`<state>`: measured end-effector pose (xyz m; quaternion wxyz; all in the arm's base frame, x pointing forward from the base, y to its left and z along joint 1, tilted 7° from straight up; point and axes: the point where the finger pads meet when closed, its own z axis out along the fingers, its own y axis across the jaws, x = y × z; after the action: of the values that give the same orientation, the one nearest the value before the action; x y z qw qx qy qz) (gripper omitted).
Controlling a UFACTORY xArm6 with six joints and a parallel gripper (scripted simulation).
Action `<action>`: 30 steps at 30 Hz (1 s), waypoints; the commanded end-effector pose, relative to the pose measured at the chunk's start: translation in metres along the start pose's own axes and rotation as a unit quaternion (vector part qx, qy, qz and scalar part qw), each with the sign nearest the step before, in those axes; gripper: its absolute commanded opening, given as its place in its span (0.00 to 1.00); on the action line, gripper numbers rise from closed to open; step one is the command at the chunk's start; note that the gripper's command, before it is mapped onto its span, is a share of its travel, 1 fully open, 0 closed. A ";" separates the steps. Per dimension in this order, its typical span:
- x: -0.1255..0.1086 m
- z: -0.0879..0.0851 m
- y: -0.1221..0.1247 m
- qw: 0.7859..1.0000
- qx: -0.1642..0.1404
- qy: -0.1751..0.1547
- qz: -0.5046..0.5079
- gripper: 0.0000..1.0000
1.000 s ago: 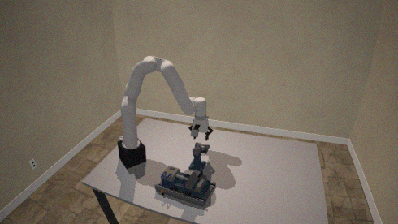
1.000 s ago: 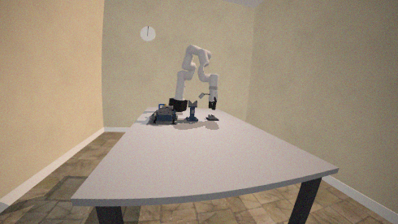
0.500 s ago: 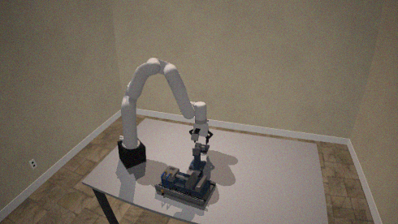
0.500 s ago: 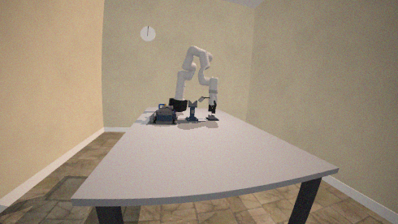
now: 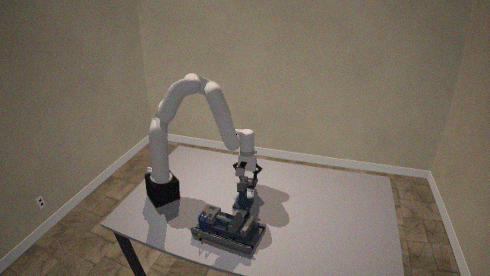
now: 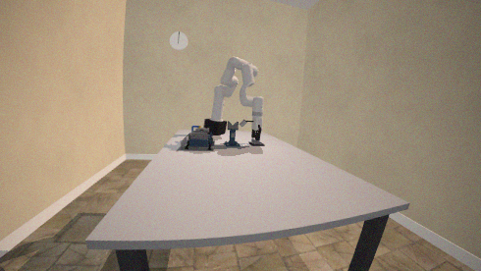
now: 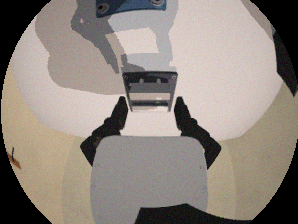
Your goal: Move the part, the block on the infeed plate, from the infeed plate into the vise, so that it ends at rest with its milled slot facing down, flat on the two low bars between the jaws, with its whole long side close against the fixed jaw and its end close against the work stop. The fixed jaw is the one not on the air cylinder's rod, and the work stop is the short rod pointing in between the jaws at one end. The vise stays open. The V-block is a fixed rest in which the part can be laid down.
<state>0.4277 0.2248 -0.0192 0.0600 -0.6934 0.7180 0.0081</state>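
Observation:
The infeed plate (image 7: 142,76) lies under my gripper in the wrist view, dark, with narrow side edges. The part (image 7: 150,87) appears there as a grey block with light and dark bands across it; its outline is hard to separate from the plate. My gripper (image 7: 150,102) (image 6: 256,138) is open and low over the plate, one fingertip on each side, holding nothing. The V-block (image 5: 242,186) (image 6: 233,126) stands on a blue post beside the gripper. The vise (image 5: 234,226) (image 6: 200,140) stands beyond it, its jaws apart; the bars and work stop are too small to tell.
The V-block's blue foot (image 5: 243,203) (image 6: 232,143) also shows at the top of the wrist view (image 7: 131,7). The vise stands on a dark rail base (image 5: 225,243) near the table's edge. The arm's black base (image 5: 162,190) is to the left in the top view.

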 end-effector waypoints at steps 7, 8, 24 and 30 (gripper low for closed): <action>-0.001 0.008 -0.002 1.000 0.002 -0.001 0.000 0.89; -0.001 0.009 -0.002 1.000 0.002 -0.001 0.000 0.89; -0.001 0.016 -0.002 1.000 0.002 -0.001 0.000 0.89; -0.001 0.016 -0.002 1.000 0.002 -0.001 0.000 0.89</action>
<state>0.4292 0.2265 -0.0362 0.0601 -0.6934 0.7180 0.0081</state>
